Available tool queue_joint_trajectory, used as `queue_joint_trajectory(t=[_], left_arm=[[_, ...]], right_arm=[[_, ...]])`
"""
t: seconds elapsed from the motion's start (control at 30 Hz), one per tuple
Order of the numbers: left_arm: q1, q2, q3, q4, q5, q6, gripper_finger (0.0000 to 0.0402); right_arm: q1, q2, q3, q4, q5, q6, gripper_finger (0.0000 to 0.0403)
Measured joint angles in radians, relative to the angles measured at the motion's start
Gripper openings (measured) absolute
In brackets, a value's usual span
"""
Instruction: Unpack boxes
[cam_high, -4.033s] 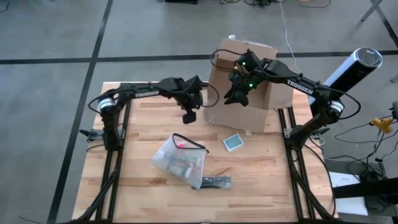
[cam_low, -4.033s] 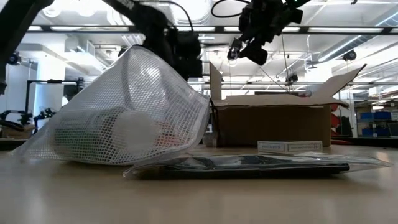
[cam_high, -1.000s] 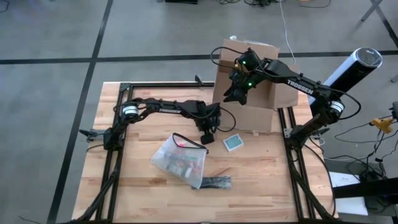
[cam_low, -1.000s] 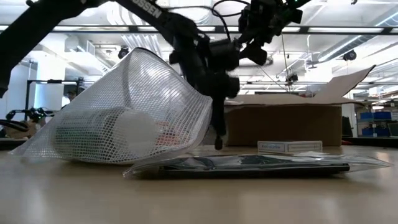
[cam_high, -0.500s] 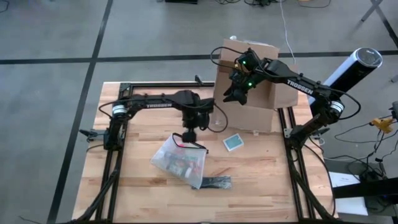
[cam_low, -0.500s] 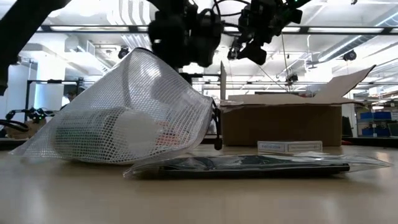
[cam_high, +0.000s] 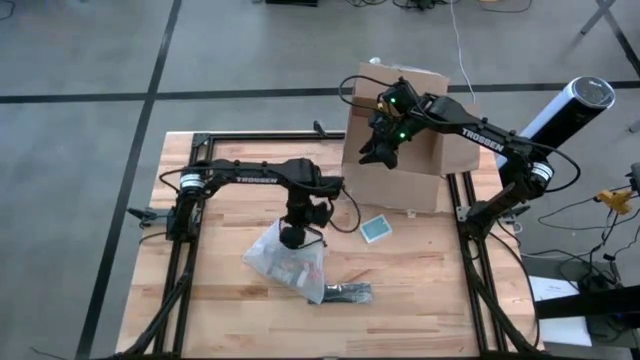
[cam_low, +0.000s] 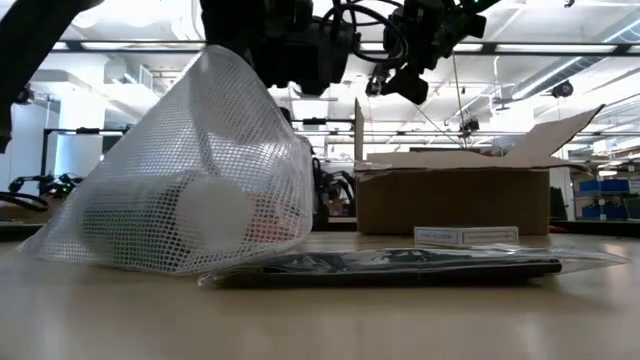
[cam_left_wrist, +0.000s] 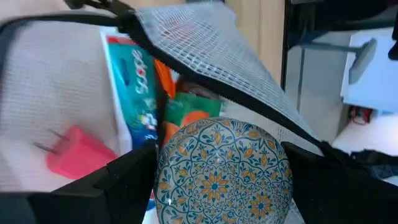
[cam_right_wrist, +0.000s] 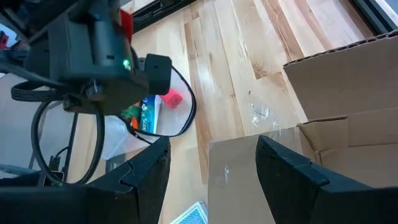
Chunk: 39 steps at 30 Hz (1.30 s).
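overhead, the left arm reaches out from its base at the worktop's (cam_high: 220, 300) left edge, runs level toward the middle, then bends sharply down at the wrist so that the left pincer (cam_high: 293, 236) slants down over the mouth of the mesh pouch (cam_high: 288, 262). in the left wrist view its two dark fingers (cam_left_wrist: 134, 177) stand wide apart on either side of a round patterned disc (cam_left_wrist: 222, 171); whether they press on it cannot be told. past the disc the pouch's open top shows a toothpaste tube (cam_left_wrist: 134, 93) and a small pink plug (cam_left_wrist: 76, 153) inside. from table height the pouch (cam_low: 180, 185) is peaked up under the left arm.

the right arm comes up from its base at the worktop's right edge and stretches out high toward the far side, its wrist angled downward with green lights lit, so that the right pincer (cam_high: 375, 152) hangs above the brown cardboard box (cam_high: 395, 175). its fingers (cam_right_wrist: 146, 171) are parted and hold nothing. the box stands at the far right of the worktop with its flaps open, one flap upright. a small blue card (cam_high: 375, 229) lies just in front of the box, and a flat clear packet (cam_high: 345, 293) lies beside the pouch nearer the front edge.
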Motion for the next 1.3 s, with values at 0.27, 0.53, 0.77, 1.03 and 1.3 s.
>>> queue_joint_trajectory(t=[0.27,0.53,0.77,1.03,1.3], left_arm=[[-0.071,0.001,-0.006,0.001,0.024,-0.036,0.0319],[-0.114,0.001,-0.006,-0.001,0.027,-0.045,0.0359],[-0.095,0.0,-0.006,-0.001,-0.026,-0.045,0.0365],[-0.042,-0.002,0.102,0.077,-0.222,-0.124,0.0361],[-0.035,0.019,0.204,0.534,-0.405,-0.262,0.0361]], right_arm=[[0.0,0.0,0.0,0.001,0.0,-0.003,0.0208],[0.0,0.0,0.0,0.006,0.0,-0.004,0.0208],[0.0,-0.001,0.0,0.006,0.0,-0.001,0.0208],[-0.017,-0.028,0.0,-0.019,0.0,-0.011,0.0208],[-0.087,-0.081,0.0,-0.063,0.003,-0.019,0.0208]])
